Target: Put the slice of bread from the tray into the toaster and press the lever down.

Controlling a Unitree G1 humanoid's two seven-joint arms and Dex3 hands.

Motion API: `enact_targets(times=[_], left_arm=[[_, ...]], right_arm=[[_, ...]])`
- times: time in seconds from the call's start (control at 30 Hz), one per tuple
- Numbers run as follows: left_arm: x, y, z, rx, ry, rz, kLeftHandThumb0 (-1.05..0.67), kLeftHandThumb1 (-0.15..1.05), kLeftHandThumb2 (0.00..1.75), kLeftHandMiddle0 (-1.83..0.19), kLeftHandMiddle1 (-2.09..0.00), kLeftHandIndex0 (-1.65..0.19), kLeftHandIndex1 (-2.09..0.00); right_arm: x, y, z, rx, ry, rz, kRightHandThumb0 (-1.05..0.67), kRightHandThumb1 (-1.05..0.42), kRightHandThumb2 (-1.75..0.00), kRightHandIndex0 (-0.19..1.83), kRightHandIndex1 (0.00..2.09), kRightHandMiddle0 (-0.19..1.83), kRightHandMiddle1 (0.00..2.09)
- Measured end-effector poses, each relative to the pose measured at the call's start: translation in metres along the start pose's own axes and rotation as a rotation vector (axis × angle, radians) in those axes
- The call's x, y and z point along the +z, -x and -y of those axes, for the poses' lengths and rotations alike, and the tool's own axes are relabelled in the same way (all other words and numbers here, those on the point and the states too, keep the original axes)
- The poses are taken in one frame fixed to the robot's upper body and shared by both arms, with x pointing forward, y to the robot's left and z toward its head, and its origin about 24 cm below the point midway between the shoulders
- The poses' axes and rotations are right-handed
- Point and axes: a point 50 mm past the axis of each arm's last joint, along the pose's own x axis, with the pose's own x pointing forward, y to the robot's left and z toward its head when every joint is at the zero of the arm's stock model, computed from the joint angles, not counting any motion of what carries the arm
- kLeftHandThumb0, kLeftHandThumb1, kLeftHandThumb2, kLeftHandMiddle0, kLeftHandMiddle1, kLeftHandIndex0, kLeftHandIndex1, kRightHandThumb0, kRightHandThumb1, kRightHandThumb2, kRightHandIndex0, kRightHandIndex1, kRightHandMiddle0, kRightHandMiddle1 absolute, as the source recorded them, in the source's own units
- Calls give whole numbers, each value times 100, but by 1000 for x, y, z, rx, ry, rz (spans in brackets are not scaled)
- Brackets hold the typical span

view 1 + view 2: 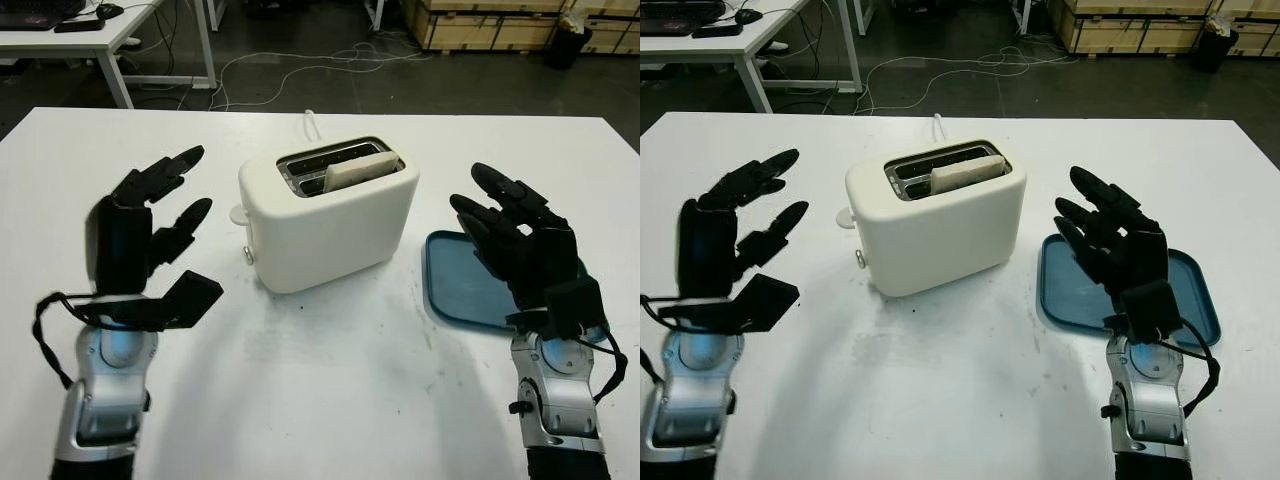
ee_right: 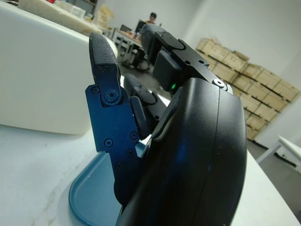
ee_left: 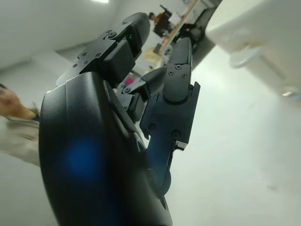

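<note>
Standing at the middle of the white desk (image 1: 330, 390) was the white toaster (image 1: 330, 232), and the slice of bread (image 1: 358, 169) sat in one of its two top slots, leaning, with its upper edge above the rim. The lever (image 1: 238, 213) projected from the toaster's end face on my left side; I could not tell from its position whether it was pressed. A small knob (image 1: 247, 255) sat below it on the same face.

My left hand (image 1: 150, 235) was open, holding nothing, raised over the desk to the left of the toaster and apart from it, near the lever end. My right hand (image 1: 520, 240) was likewise open and empty, raised to the right of the toaster, over the near part of the blue tray (image 1: 1070, 295). The tray lay flat on the desk just beside the toaster's right end, with nothing on its visible surface.

Behind the desk: dark floor with loose cables (image 1: 300, 65), another desk (image 1: 90, 35) at far left, stacked wooden crates (image 1: 490, 20) at far right.
</note>
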Motion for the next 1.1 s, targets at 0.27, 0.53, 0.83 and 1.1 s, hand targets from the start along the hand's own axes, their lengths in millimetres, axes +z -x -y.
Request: enact_targets(times=[0.27,0.53,0.83,1.1], left_arm=[[-1,-16,-9,-134,-100,87,-13,76,0,-111,-84,-124,-20],[0,-30,-8,-210,-174,138,-20,76,0,-117,-70,-129,-12],[-4,-40,1,-284,-230,132,-18,73,0,-120,-64,-132,-8],[-8,-46,8,-343,-272,135,-18,72,0,-120,-68,-133,-6]], right_arm=[[-3,0,0,-12,5,-8,-49,-91,0,90,3,81,2],[-3,-1,0,-14,0,-5,-50,-91,0,89,2,81,1],[-3,-1,-1,-15,-4,-3,-50,-91,0,90,1,81,1],[-3,-1,-1,-15,-4,-2,-50,-91,0,91,1,81,0]])
